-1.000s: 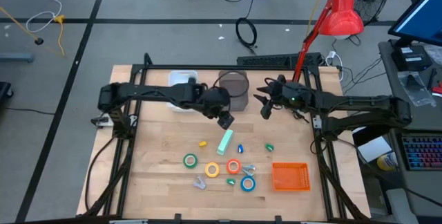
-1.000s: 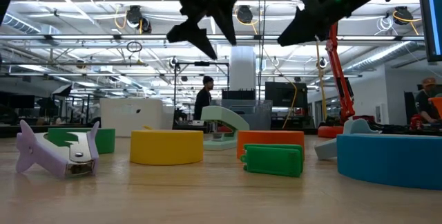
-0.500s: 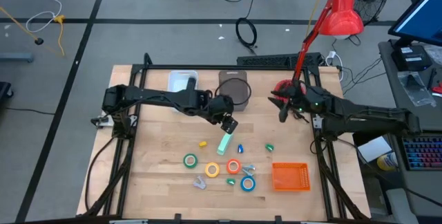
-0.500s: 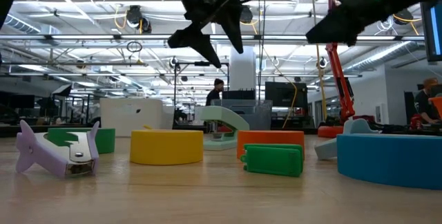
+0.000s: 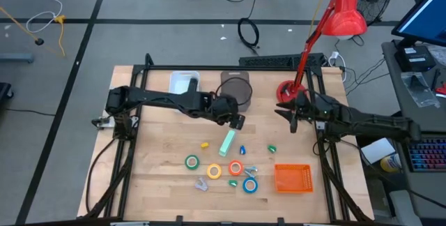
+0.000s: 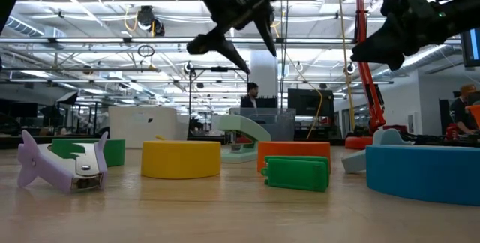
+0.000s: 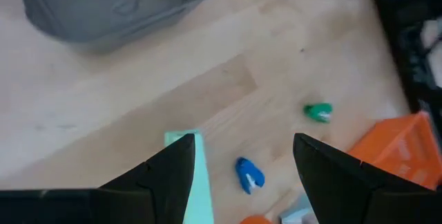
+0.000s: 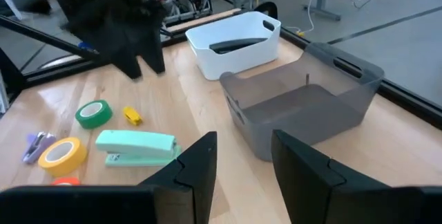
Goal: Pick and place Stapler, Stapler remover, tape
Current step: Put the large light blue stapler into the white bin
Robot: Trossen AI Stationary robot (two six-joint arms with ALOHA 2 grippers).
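Observation:
A mint-green stapler (image 5: 228, 142) lies flat on the wooden table. My left gripper (image 5: 236, 121) hovers open above its far end; the stapler (image 7: 193, 175) shows beside one finger in the left wrist view. Green (image 5: 191, 161), yellow (image 5: 214, 171), orange-red (image 5: 235, 168) and blue (image 5: 249, 185) tape rolls lie flat nearer the front. Small staple removers lie around them: yellow (image 5: 205, 144), blue (image 5: 242, 150), green (image 5: 271, 148), purple (image 6: 60, 166). My right gripper (image 5: 291, 114) is open and empty, raised near the table's right side.
A white bin (image 5: 184, 81) and a grey bin (image 5: 237, 90) stand at the table's far edge. An orange basket (image 5: 293, 178) sits at the front right. A red desk lamp (image 5: 346, 11) stands at the far right corner. A person (image 6: 253, 97) stands in the room behind.
My right gripper has drawn back toward the table's right edge, away from the grey bin. My left gripper has shifted a little toward the right, staying above the stapler's far end. No object on the table has moved.

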